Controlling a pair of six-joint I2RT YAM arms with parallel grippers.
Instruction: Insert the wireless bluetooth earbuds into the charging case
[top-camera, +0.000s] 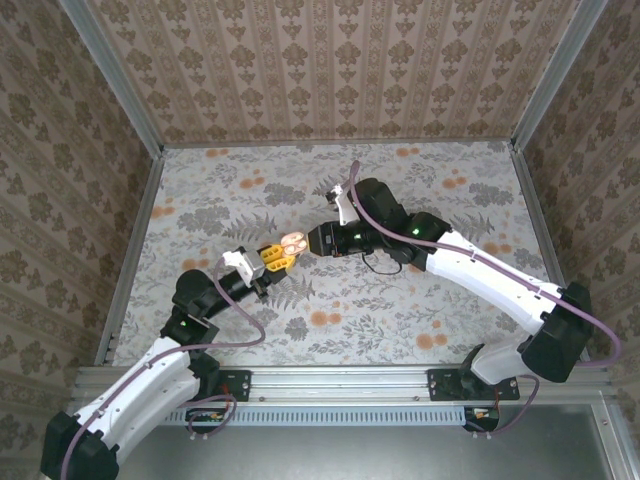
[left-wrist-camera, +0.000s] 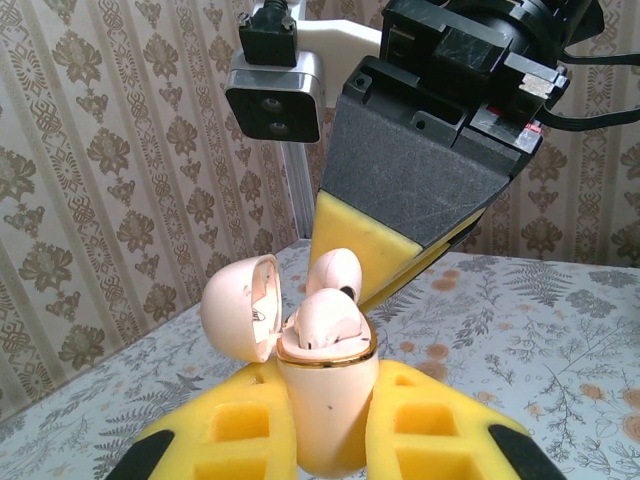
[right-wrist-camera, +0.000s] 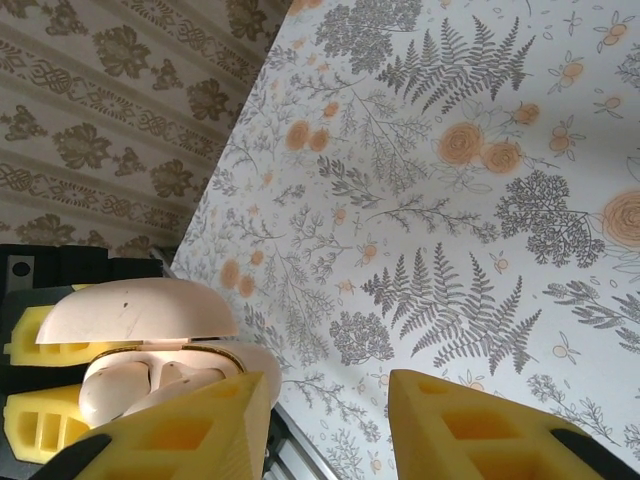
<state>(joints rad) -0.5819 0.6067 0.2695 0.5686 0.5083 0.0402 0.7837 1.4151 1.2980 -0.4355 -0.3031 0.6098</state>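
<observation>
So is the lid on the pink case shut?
No, the charging case has its lid flipped open, with an earbud showing inside.

One high view, two close wrist views
The top camera looks down from the near edge over the whole table (top-camera: 400, 325). Both wrist cameras sit well above the table and close, facing each other, sharing the open charging case (left-wrist-camera: 325, 410) at mid-table.

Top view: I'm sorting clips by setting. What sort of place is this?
Likely a staged robot test booth, not a home: wallpapered panels in metal framing, a floral-covered table, two arms bolted to a rail.
</observation>
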